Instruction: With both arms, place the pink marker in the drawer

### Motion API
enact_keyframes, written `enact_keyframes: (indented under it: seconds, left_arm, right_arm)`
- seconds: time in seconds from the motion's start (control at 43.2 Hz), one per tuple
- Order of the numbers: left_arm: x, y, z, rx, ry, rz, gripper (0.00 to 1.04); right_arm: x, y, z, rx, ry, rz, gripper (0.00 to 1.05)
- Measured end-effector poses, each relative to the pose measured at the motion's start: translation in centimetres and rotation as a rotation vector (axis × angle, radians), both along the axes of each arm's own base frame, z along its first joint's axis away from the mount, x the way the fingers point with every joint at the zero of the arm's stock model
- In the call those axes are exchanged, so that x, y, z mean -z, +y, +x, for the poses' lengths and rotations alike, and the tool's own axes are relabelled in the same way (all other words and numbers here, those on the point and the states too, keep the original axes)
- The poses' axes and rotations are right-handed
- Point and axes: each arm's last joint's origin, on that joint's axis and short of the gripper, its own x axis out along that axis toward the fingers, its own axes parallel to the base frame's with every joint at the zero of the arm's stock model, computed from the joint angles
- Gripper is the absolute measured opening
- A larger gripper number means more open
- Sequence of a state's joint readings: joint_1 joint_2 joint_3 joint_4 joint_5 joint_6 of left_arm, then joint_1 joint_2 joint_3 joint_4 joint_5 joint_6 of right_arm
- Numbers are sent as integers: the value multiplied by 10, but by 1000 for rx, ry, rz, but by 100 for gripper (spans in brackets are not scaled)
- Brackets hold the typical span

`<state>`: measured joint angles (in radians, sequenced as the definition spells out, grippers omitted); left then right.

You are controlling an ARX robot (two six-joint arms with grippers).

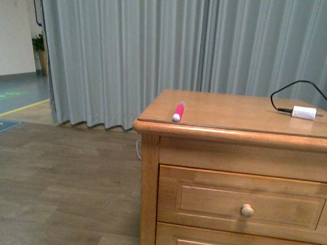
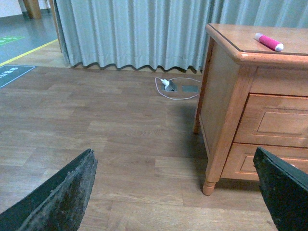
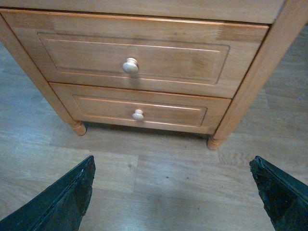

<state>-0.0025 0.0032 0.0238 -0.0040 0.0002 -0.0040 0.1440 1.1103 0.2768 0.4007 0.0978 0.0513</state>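
The pink marker (image 1: 178,111) lies on the wooden cabinet's top (image 1: 229,112), near its front left corner; it also shows in the left wrist view (image 2: 269,42). The top drawer (image 1: 247,205) is closed, with a round knob (image 1: 247,211). In the right wrist view the same drawer (image 3: 132,55) and its knob (image 3: 130,65) face the camera. My left gripper (image 2: 178,192) hangs open over the floor, left of the cabinet. My right gripper (image 3: 173,192) hangs open over the floor in front of the cabinet. Neither arm shows in the front view.
A white plug (image 1: 304,112) with a black cable lies at the cabinet top's right. A second drawer (image 3: 139,111) sits below the first. A floor socket with a white cable (image 2: 173,87) lies by the grey curtain (image 1: 155,51). Wood floor (image 1: 63,188) stretches left.
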Motion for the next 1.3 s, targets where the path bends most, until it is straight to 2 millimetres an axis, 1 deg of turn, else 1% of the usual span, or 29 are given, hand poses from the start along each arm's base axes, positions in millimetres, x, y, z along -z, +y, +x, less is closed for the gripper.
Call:
enact_keyframes:
  seconds: [0.231, 0.347, 0.393, 0.509, 0.624, 0.717, 0.971, 1.18, 1.295]
  left_arm:
    - [0, 0, 0, 0, 0, 0, 99]
    - [0, 0, 0, 0, 0, 0, 99]
    - [0, 0, 0, 0, 0, 0, 99]
    - [0, 0, 0, 0, 0, 0, 99]
    - [0, 0, 0, 0, 0, 0, 99]
    - [0, 0, 0, 0, 0, 0, 99]
    - [0, 0, 0, 0, 0, 0, 99]
    - [0, 0, 0, 0, 0, 0, 99]
    - [0, 0, 0, 0, 0, 0, 99]
  right_arm:
    - [16, 23, 65, 2, 3, -8, 96]
    - [28, 36, 92, -11, 24, -20, 96]
    - [32, 40, 99, -17, 30, -22, 96]
    - [45, 58, 134, -27, 24, -33, 96]
    - [52, 67, 155, -21, 9, -38, 96]
    - [64, 74, 175, -9, 10, -45, 96]
    - [86, 77, 201, 18, 22, -58, 96]
    - [96, 72, 213, 49, 23, -64, 96]
    - [104, 66, 215, 68, 35, -71, 96]
